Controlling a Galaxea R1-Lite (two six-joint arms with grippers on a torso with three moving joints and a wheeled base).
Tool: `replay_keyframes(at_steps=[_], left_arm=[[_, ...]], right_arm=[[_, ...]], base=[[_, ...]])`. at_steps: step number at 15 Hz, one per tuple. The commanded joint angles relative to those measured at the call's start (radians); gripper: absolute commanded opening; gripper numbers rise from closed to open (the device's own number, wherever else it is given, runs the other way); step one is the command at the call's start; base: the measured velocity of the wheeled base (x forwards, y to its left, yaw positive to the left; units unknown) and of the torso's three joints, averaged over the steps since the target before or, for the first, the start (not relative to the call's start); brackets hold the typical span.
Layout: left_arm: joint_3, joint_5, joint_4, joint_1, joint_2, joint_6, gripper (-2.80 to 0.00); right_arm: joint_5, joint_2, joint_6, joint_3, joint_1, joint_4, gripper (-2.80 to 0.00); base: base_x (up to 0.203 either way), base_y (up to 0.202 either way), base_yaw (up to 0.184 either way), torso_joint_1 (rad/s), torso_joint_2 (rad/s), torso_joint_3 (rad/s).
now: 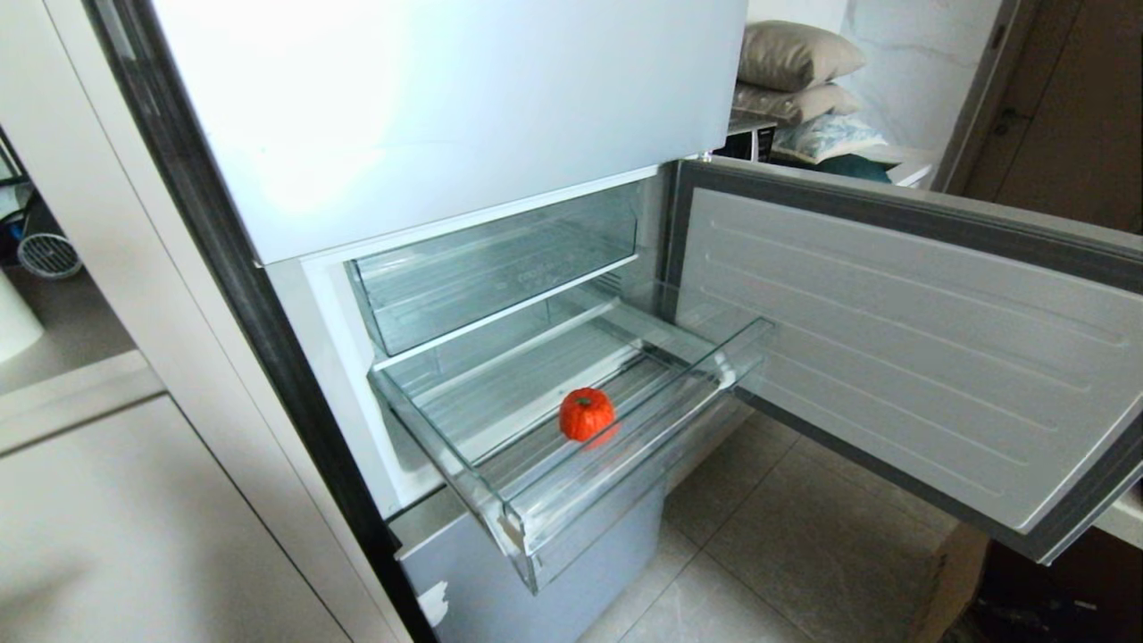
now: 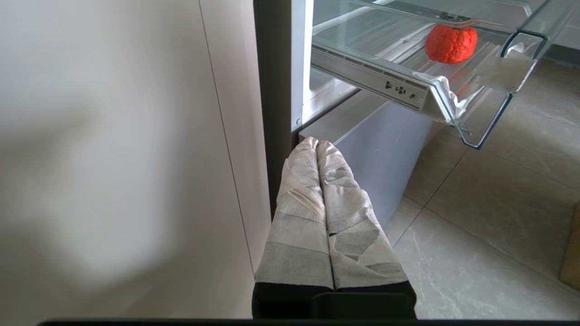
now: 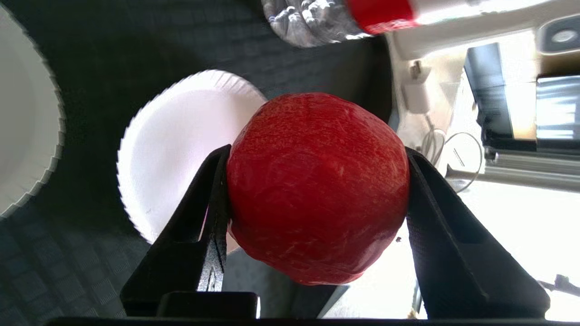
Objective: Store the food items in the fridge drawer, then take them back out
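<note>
The fridge drawer (image 1: 625, 460) of clear plastic is pulled out, and an orange-red ribbed pumpkin toy (image 1: 587, 413) rests on its ribbed floor. The left wrist view shows that pumpkin (image 2: 451, 43) in the drawer (image 2: 480, 131) from the side and a little above. My left gripper (image 2: 317, 142) hangs shut and empty, low beside the fridge's bottom panel. In the right wrist view my right gripper (image 3: 317, 153) is shut on a round red food item (image 3: 317, 190), held above a white paper plate (image 3: 181, 149) on a dark mat. Neither arm shows in the head view.
The fridge door (image 1: 893, 339) stands open to the right of the drawer. A clear bin (image 1: 491, 268) sits above the drawer. A second paper plate (image 3: 22, 113) and a red-labelled water bottle (image 3: 344, 18) lie near the held item. Tiled floor (image 1: 804, 536) lies below the drawer.
</note>
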Motion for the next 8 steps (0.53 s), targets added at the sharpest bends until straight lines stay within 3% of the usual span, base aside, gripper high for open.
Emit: replay_keyframes(at_steps=[1, 8], left_arm=[[0.000, 0.000, 0.000, 0.000, 0.000, 0.000, -2.80], [0.000, 0.000, 0.000, 0.000, 0.000, 0.000, -2.80]], right_arm=[[-0.007, 0.015, -0.007, -0.001, 0.012, 0.002, -2.80], [-0.052, 0.030, -0.023, -0.008, 0.027, 0.022, -2.80]], base=[[0.000, 0.000, 0.000, 0.000, 0.00, 0.000], [0.000, 0.000, 0.000, 0.000, 0.00, 0.000]])
